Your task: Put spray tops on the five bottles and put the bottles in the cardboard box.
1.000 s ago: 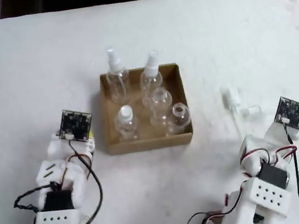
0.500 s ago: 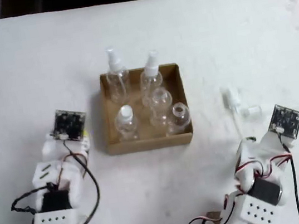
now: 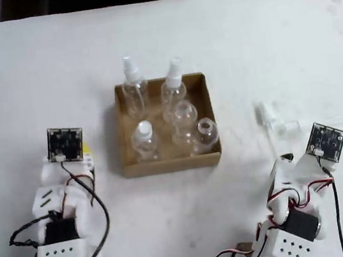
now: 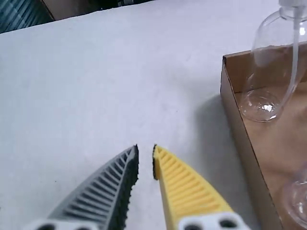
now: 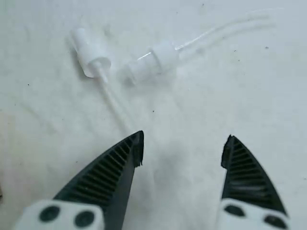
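Observation:
The cardboard box [image 3: 171, 163] stands mid-table with several clear bottles in it. The two back bottles [image 3: 133, 89] [image 3: 172, 86] carry white spray tops, and the front left bottle [image 3: 143, 139] has a white top. Two others [image 3: 184, 116] [image 3: 205, 132] have bare necks. Two loose spray tops [image 3: 264, 113] [image 3: 287, 127] lie on the table right of the box, also seen as spray tops [image 5: 90, 59] [image 5: 154, 62] just ahead of my right gripper [image 5: 183, 143], which is open and empty. My left gripper [image 4: 145, 152] is shut and empty over bare table, left of the box wall [image 4: 238, 122].
The white table [image 3: 34, 71] is bare to the left of and behind the box. Thin dip tubes [image 5: 225, 26] trail from the loose spray tops. The table's far edge [image 3: 140, 2] runs along the back. Cables hang along both arms.
The left arm has swung left, away from the box. The right arm has drawn back a little towards the front. Bottles and spray tops have not moved.

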You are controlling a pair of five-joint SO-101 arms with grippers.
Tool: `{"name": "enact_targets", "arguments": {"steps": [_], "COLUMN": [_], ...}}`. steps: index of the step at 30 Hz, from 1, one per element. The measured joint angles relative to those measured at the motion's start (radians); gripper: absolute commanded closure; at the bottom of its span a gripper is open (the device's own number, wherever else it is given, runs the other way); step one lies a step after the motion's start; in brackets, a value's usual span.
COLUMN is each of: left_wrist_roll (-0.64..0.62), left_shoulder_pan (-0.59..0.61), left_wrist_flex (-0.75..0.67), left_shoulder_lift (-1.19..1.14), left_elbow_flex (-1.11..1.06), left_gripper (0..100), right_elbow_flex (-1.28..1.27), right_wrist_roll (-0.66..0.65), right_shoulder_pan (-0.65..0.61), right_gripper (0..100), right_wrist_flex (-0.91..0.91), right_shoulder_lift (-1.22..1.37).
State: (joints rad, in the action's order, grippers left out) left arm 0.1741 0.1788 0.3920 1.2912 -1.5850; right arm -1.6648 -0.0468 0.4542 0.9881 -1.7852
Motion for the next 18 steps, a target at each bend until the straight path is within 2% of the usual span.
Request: {"name": "enact_targets", "arguments": {"steps": [5,7,10,13,16,18], "left_wrist_roll": [0.0,0.0,0.0,-0.003,-0.003,-0.003], "left_shoulder_pan": [0.0,0.0,0.002,0.017,0.023,0.025], "left_wrist_flex": [0.0,0.0,0.0,0.0,0.0,0.0], "left_shoulder_lift": [0.0,0.0,0.0,0.0,0.0,0.0], "left_elbow_flex": [0.0,0.0,0.0,0.0,0.0,0.0], "left_gripper": [92,92,92,93,98,98], "right_elbow_flex": [0.006,0.006,0.009,0.023,0.029,0.034], "right_wrist_roll": [0.0,0.0,0.0,0.0,0.0,0.0], "right_shoulder_pan": [0.0,0.0,0.0,0.0,0.028,0.06], "right_gripper": [78.2,84.7,99.8,92.8,93.0,92.8], "right_wrist_flex": [0.0,0.003,0.003,0.003,0.003,0.002], "right_shoulder_lift": [0.0,0.0,0.0,-0.012,-0.015,-0.015]}}
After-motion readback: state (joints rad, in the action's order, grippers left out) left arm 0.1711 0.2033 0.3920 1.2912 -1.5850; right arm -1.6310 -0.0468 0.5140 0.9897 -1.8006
